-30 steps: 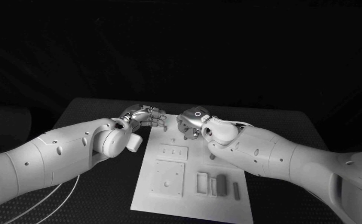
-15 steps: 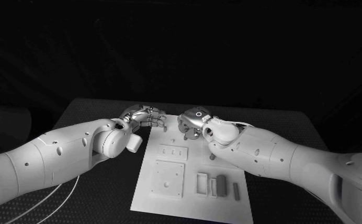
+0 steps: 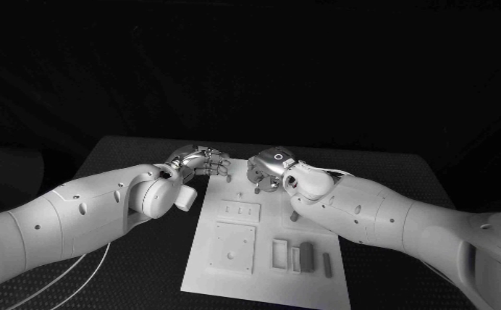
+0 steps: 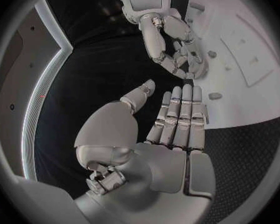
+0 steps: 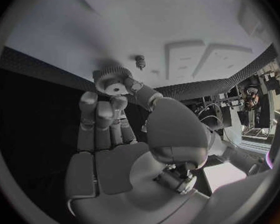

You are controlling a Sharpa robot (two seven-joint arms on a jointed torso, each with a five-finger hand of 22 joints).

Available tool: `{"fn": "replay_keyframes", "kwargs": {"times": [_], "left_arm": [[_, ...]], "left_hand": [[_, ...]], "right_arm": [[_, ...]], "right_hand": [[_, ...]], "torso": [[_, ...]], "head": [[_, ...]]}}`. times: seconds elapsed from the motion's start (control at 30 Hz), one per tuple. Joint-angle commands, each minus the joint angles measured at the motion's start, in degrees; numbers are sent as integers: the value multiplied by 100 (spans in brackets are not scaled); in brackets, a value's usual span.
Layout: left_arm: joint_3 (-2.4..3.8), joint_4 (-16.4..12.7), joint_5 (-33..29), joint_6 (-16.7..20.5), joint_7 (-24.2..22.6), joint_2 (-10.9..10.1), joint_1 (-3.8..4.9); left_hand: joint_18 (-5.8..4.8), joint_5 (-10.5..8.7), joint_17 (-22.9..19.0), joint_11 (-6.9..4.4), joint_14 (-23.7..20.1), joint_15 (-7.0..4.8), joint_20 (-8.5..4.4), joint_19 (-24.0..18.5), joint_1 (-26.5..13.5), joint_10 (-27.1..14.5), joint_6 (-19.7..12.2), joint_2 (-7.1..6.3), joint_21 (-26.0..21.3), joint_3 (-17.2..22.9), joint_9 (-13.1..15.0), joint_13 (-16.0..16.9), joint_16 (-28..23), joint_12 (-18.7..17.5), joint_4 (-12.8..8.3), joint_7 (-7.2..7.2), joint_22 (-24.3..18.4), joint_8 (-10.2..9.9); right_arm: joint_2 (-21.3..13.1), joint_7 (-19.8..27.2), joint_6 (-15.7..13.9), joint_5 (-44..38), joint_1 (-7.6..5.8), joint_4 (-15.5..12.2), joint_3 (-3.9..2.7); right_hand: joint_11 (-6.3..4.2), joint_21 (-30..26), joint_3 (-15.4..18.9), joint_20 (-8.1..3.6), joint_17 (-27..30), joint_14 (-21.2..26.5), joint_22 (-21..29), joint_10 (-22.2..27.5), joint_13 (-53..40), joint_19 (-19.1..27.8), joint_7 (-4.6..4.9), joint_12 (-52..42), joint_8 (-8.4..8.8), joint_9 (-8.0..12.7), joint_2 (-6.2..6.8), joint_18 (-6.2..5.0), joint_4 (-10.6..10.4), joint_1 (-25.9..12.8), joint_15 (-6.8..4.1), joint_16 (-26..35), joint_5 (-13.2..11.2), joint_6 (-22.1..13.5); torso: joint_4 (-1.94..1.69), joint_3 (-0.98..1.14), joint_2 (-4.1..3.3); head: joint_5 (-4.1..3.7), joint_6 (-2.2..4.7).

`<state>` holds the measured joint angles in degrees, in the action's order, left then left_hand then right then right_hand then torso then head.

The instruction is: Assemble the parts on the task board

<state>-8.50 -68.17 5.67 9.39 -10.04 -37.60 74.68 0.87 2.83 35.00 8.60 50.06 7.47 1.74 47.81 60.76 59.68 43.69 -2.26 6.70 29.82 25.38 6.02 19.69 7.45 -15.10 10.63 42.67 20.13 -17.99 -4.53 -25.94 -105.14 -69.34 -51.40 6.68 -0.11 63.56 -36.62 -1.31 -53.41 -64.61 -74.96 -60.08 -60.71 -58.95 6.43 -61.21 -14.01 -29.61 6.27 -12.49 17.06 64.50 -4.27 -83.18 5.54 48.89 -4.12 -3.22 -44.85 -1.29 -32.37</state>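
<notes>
- Step in hand, as judged: seating the small grey toothed gear wheel with a pale hub [image 5: 113,82] on the short upright peg [image 5: 140,61] near the far end of the board. Advice: bring the hub bore square over the peg, lower straight, and release only once the wheel sits flat.
- Right hand [image 3: 267,169]: silver, many-fingered; pinches the gear between thumb and fingertips [image 5: 118,102], over the far end of the board.
- Left hand [image 3: 198,161]: silver; fingers straight and together, thumb apart, holding nothing, at the board's far left edge [image 4: 177,117].
- Task board: flat white rectangular plate [image 3: 245,270], smooth and matt, with raised square and slotted blocks; lies mid-bench.
- Loose parts: small grey oblong piece [image 3: 307,256] and slim grey bar [image 3: 326,264], near right of the board.
- Bench: black, with a fine pebbled texture [image 3: 136,147].
</notes>
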Motion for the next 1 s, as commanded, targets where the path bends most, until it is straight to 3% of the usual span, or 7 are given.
{"fn": "replay_keyframes", "kwargs": {"times": [0.03,0.5,1.0], "left_arm": [[5,-7,13,-89,-49,12,5],[5,-11,13,-84,-51,4,4],[5,-11,13,-83,-52,1,4]], "left_hand": [[-23,-1,7,44,27,14,13,41,-30,12,-5,1,-33,-36,-10,-6,-32,-33,-2,26,9,-25],[-22,-1,10,45,28,14,13,42,-30,13,-6,1,-36,-36,-10,-6,-35,-35,-2,26,10,-25],[-22,-1,15,45,29,15,13,43,-31,15,-5,2,-39,-37,-9,-6,-39,-38,-1,26,11,-26]], "right_arm": [[-8,32,-76,39,6,-2,5],[-41,6,-124,84,6,-5,5],[-61,-65,-121,102,6,2,5]], "right_hand": [[229,-25,1,32,9,-3,-37,351,11,15,216,26,24,9,67,-251,-40,-5,35,23,-9,178],[269,-56,14,61,13,42,-32,414,46,31,257,26,76,60,162,-251,-53,-47,72,37,-11,95],[361,-108,-14,101,17,103,-16,510,103,22,353,-9,199,170,372,-251,-124,-200,159,40,-9,-139]], "torso": [[0,-1,0],[1,-2,1],[0,-2,-1]], "head": [[1,-4],[2,-9],[3,-10]]}}
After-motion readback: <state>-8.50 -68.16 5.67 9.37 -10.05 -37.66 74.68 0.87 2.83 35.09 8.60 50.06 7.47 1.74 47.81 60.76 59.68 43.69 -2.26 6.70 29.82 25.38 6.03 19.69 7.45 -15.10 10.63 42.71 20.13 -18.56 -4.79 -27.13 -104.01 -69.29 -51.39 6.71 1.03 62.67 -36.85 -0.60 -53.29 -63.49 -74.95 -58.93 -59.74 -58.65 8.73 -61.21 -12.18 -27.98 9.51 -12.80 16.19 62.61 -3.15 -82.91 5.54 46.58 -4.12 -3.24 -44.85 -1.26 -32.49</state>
